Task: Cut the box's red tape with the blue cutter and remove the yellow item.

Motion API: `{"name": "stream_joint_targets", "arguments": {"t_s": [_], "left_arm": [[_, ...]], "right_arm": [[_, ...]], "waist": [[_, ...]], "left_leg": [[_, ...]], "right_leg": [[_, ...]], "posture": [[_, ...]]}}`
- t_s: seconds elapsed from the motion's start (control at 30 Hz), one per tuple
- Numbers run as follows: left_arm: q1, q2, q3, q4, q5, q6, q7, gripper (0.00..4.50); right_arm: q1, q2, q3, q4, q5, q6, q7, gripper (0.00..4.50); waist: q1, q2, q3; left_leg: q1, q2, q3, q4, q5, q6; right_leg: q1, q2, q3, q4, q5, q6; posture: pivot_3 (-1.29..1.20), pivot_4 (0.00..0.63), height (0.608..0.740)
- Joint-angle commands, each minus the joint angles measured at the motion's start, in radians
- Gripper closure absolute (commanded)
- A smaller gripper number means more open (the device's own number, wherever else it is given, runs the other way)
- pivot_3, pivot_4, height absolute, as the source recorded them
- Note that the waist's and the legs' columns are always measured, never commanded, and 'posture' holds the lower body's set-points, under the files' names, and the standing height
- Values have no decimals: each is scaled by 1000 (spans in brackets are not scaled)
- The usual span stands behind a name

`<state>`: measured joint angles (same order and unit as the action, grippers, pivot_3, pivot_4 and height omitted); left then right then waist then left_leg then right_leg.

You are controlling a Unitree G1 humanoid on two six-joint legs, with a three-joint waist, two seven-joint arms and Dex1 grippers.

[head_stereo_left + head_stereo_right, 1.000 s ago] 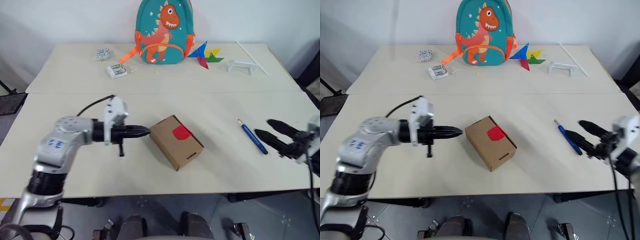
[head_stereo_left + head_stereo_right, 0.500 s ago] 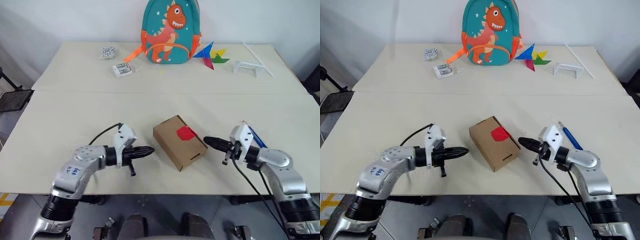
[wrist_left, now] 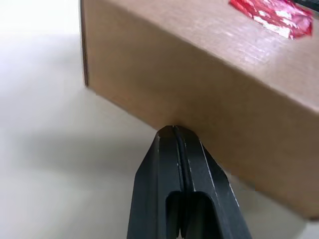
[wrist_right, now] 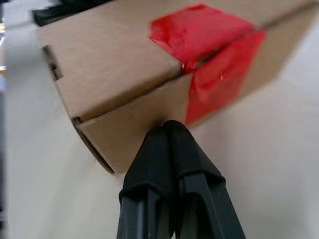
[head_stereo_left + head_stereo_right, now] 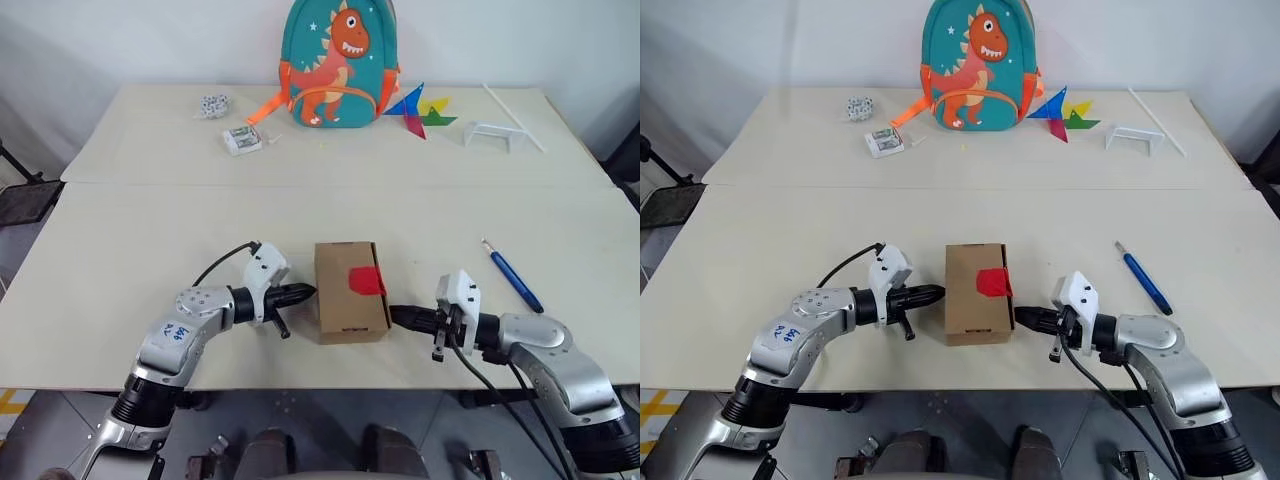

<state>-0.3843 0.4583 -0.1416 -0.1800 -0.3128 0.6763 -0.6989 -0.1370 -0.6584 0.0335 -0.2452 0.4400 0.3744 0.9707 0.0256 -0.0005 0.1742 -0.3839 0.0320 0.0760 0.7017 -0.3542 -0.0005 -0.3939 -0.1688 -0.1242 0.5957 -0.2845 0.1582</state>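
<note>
Near the table's front edge, the box sits squared between both pincers. The left pincer and right pincer are each fully closed, empty, tips against opposite sides. Red tape bridges the box's right top edge. The blue cutter lies well apart, to the right.

Risk: uneven tip pressure could skew or tip the box. No readable brand or label on it.

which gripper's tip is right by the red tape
The right gripper, shut, its tip at the box side where the red tape folds over; the left gripper meets plain cardboard.
</note>
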Motion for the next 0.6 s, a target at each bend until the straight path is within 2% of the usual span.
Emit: {"name": "stream_joint_targets", "arguments": {"t_s": [0.03,0.2,0.3,0.47,0.53,0.6], "left_arm": [[-4,11,-3,-19,-5,-8,-20,4500],[0,35,4,-15,-7,-11,-45,4500],[-8,87,20,-9,-10,-17,-89,4500],[-33,285,78,-3,-74,-73,-337,4500],[-62,337,87,-1,-104,-84,-423,4500],[-119,343,92,6,-131,-81,-458,4500]], "right_arm": [[18,-11,-27,-26,-5,5,-18,4451],[32,-15,-31,-48,3,19,-23,4451],[48,-30,-75,-78,28,60,-45,4451],[41,-129,-256,-149,236,349,-83,4451],[-4,-173,-311,-164,361,533,-129,3910],[-85,-196,-349,-160,484,741,-216,3217]], "waist": [[0,0,0],[1,0,0],[0,0,0],[0,0,0],[0,0,0],[2,0,0]], "left_leg": [[0,0,0,0,0,0],[0,0,0,0,0,0],[0,0,0,0,0,0],[0,0,0,0,0,0],[0,0,0,0,0,0],[0,0,0,0,0,0]], "right_leg": [[0,0,0,0,0,0],[0,0,0,0,0,0],[0,0,0,0,0,0],[0,0,0,0,0,0],[-1,0,0,0,0,0],[0,0,0,0,0,0]], "posture": [[0,150,740],[0,150,740],[0,150,740],[0,150,740],[0,150,740],[0,150,740]]}}
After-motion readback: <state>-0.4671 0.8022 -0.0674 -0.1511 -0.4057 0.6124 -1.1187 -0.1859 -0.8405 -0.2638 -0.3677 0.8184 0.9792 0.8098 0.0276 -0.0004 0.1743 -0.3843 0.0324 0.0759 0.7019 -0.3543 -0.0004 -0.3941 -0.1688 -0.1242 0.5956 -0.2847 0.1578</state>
